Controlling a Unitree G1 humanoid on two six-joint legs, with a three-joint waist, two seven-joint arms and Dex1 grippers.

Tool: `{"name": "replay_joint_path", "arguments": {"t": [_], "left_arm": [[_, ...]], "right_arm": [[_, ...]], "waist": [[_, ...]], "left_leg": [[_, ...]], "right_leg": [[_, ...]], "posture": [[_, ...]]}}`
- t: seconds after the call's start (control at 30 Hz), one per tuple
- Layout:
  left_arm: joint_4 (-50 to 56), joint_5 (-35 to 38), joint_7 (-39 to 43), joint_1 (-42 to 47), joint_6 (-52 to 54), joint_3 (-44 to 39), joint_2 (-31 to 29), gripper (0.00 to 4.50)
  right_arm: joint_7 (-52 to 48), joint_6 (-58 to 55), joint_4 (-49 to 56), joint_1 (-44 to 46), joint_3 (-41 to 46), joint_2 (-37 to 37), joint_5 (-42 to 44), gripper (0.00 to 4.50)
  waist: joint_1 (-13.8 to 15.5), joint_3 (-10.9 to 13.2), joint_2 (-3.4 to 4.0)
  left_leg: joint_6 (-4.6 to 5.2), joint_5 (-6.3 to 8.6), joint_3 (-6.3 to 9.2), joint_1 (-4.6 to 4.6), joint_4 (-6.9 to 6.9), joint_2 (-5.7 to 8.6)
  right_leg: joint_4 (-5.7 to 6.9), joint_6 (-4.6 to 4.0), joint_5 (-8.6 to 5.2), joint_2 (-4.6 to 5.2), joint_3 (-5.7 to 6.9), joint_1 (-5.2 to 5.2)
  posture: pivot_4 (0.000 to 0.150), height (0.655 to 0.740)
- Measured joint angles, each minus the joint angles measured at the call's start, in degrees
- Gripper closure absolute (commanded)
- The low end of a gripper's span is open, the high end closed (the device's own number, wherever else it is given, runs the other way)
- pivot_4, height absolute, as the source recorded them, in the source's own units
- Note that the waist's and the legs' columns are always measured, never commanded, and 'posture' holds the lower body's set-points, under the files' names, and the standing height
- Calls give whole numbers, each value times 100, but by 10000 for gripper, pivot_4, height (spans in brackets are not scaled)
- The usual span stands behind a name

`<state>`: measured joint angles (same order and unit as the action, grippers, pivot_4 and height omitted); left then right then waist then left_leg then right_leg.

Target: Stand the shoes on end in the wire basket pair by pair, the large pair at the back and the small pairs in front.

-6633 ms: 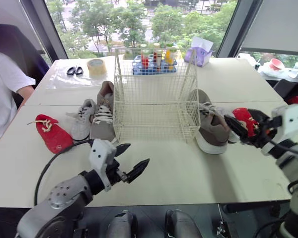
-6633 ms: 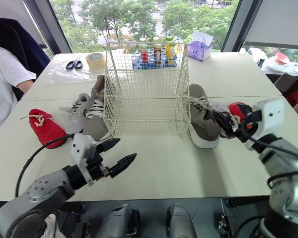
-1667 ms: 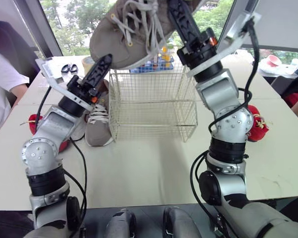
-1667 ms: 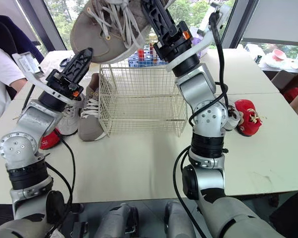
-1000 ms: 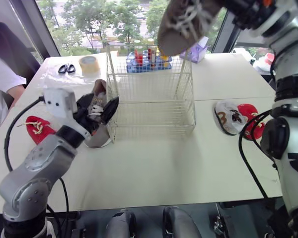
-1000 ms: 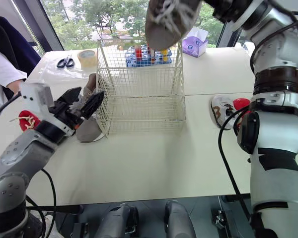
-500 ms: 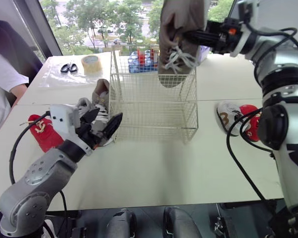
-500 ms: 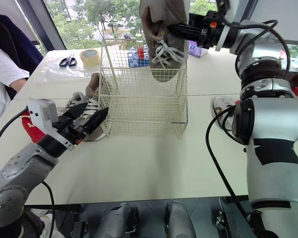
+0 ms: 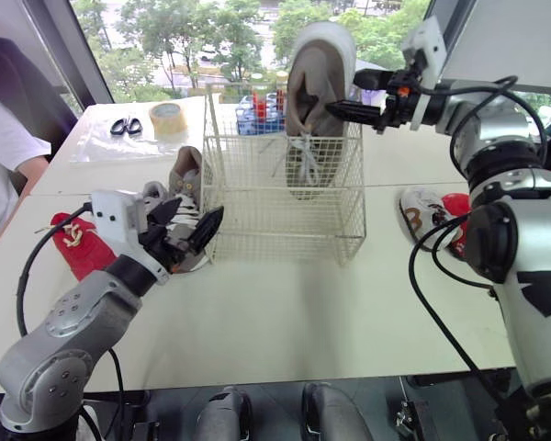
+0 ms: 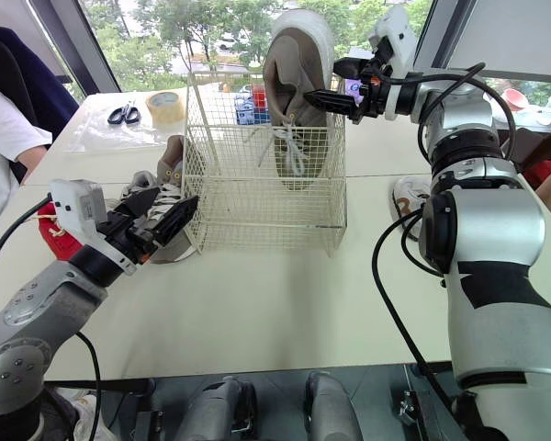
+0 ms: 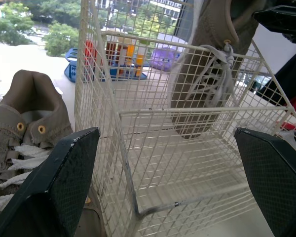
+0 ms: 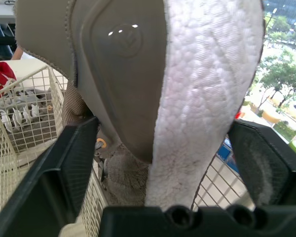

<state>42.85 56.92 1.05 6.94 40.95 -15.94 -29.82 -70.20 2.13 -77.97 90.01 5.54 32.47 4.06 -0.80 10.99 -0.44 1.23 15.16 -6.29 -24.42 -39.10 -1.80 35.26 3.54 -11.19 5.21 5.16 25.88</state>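
1. Head view: the right gripper (image 9: 342, 92) is open at the heel of the large taupe fabric shoe with a white sole (image 9: 310, 110), which stands toe-down inside the white wire basket (image 9: 285, 220). The left gripper (image 9: 185, 220) gapes wide!
2. Left wrist: a matching taupe lace-up shoe (image 11: 24, 128) lies beside one finger, outside the basket.
3. Right wrist: black fingers (image 12: 74, 168) flank the heel.

The large shoe (image 9: 310, 101) stands in the basket (image 9: 285, 220), its mate (image 9: 184, 170) lying left.
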Motion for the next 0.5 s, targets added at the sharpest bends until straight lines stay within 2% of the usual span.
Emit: {"name": "replay_joint_path", "arguments": {"t": [0.17,0.43,0.5], "left_arm": [[-81,7,0,109,27,-17,-91,0],[-655,672,116,544,111,-506,-433,0],[-909,740,84,736,148,-692,-689,0]], "right_arm": [[-179,53,11,12,227,293,23,992],[-357,137,245,-28,553,919,183,992],[-346,199,338,-122,612,1071,197,992]], "waist": [[18,0,0],[-3,0,0],[5,0,0]], "left_leg": [[0,0,0,0,-1,2],[0,0,0,3,0,-1],[0,0,0,3,0,-1]], "right_leg": [[-1,0,0,1,0,-1],[1,0,0,-1,0,-1],[1,0,0,-2,0,-1]], "posture": [[1500,7400],[1500,7400],[1500,7400]]}}
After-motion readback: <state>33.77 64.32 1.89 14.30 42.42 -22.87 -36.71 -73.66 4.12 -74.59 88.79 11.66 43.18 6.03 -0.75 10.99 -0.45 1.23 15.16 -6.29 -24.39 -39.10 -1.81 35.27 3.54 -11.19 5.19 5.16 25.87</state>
